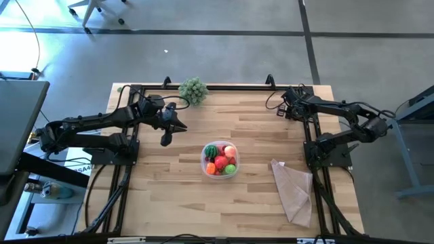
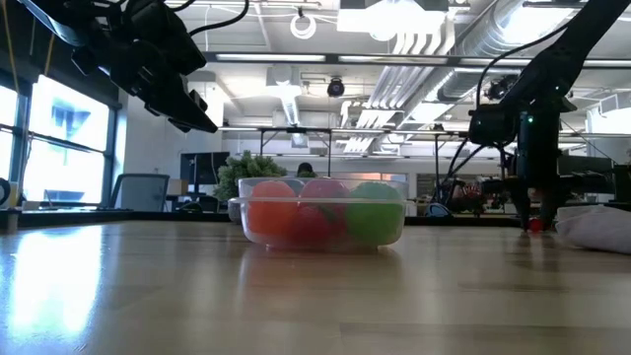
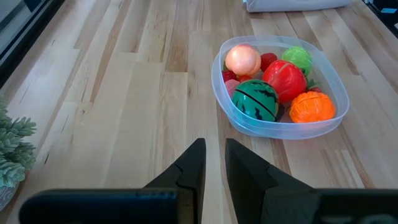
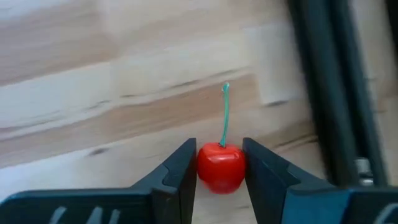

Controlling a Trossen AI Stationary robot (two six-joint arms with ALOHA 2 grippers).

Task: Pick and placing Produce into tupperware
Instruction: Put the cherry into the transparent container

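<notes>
The tupperware (image 1: 220,160) (image 2: 320,212) stands at the table's middle with its rim (image 3: 280,130) up. Several produce pieces lie in it: a green striped ball (image 3: 255,99), a red one (image 3: 285,79), an orange one (image 3: 311,107), a pink one (image 3: 242,60) and a light green one (image 3: 296,58). My right gripper (image 1: 281,108) (image 4: 219,149), at the far right corner, is shut on a small red cherry (image 4: 221,167) with a green stalk. My left gripper (image 1: 166,139) (image 3: 214,155) hovers shut above the table, left of the tupperware, with nothing in it. My right gripper pinches the cherry's round red body (image 4: 205,168) between its two fingers, one on each side, coming steeply from above. The green stalk (image 4: 224,115) sticks out past the fingertips. Whether the cherry rests on the table or hangs clear, I cannot tell.
A bushy grey-green plant clump (image 1: 192,90) sits at the far edge. A tan cloth (image 1: 293,190) (image 2: 596,227) lies crumpled at the right. A black frame rail (image 4: 336,93) runs close beside the right gripper. Bare wood lies between the cherry and the tupperware.
</notes>
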